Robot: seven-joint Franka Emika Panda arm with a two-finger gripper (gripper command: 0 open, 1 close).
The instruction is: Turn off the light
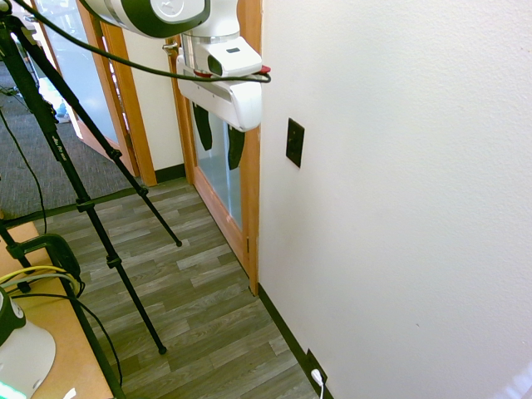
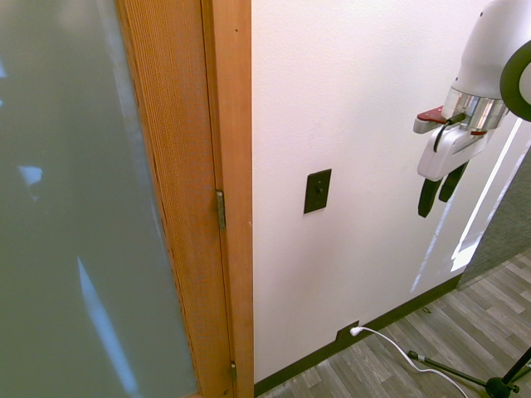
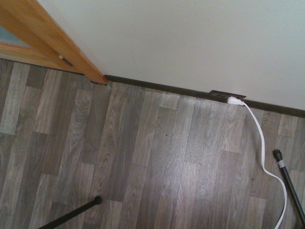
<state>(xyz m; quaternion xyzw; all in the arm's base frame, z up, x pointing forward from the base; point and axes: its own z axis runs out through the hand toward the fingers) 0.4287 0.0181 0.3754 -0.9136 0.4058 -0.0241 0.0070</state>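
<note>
In the first exterior view, the grey wood-plank floor (image 1: pixel 191 283) fills the left half, and above it the end effector (image 1: pixel 219 137) hangs from the white arm with its two dark fingers (image 1: pixel 203 126) pointing down and a clear gap between them, holding nothing. It hangs in front of the wooden door frame (image 1: pixel 249 191) with its frosted glass panel (image 1: pixel 218 179). To the right of the frame begins the white wall (image 1: pixel 399 208), and on it, near the frame and about level with the fingertips, sits the light switch (image 1: pixel 294 142), a small black upright plate. The end effector is near the switch but apart from it. Low at the wall's dark baseboard (image 1: pixel 283 326), a black outlet plate (image 1: pixel 312 364) carries a white plug (image 1: pixel 317 378).

From the opposite side, the frosted glass panel (image 2: pixel 75 207) and door frame (image 2: pixel 207 191) come first, then the light switch (image 2: pixel 317 191) at mid-height on the wall (image 2: pixel 365 99), then the end effector (image 2: pixel 440 192) well to its right, fingers down and slightly parted. Below, the white plug (image 2: pixel 355 331) and its cord (image 2: pixel 415 361) run across the floor (image 2: pixel 431 348).

The wrist view looks down on the floor planks (image 3: pixel 143 157), the baseboard (image 3: pixel 157 87), the outlet plate (image 3: pixel 226 94) and plug (image 3: pixel 235 101).
</note>
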